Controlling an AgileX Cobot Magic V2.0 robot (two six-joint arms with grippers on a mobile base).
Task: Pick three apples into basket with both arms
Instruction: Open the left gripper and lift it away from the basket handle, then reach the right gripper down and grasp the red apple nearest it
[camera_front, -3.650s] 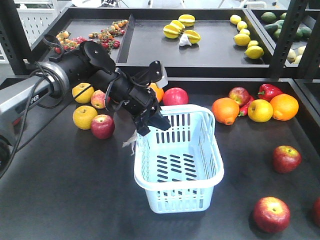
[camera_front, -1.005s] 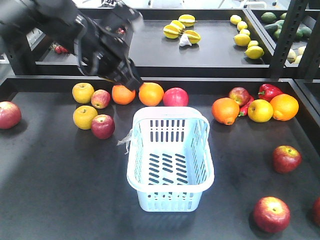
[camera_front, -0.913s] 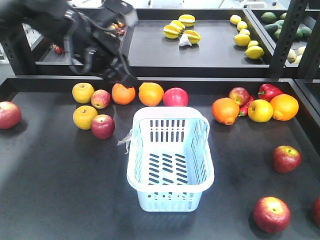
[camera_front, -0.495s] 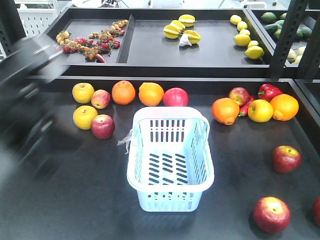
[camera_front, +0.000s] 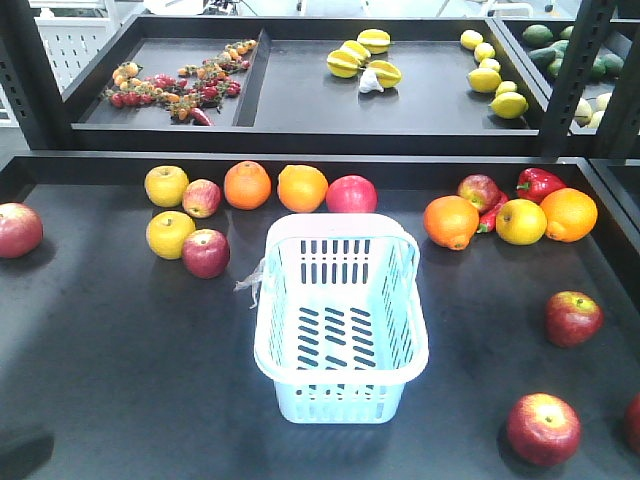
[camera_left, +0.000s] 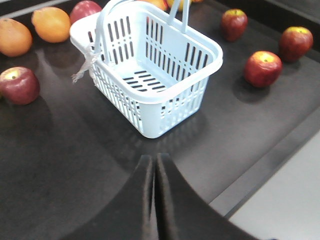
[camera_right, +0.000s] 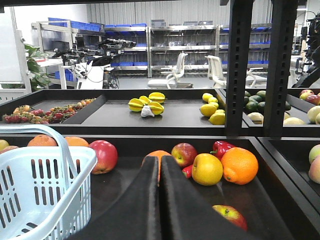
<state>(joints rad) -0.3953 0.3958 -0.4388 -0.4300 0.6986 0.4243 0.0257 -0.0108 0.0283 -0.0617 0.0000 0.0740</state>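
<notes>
Front view: the left arm has swung out of sight, leaving the basket (camera_front: 340, 320) empty in the middle of the table (camera_front: 130, 350). No picking has begun. Several apples lie to its left, and several more to its right.

Left wrist view: the left gripper (camera_left: 153, 160) hangs well to the left of the basket, fingers pressed together, empty.

Right wrist view: the right gripper (camera_right: 160, 160) sits low and level, fingers pressed together, with the basket at its left.

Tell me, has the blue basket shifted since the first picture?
Yes. The basket has slid slightly left, away from the orange beside its far corner, and now sits straighter.
</notes>
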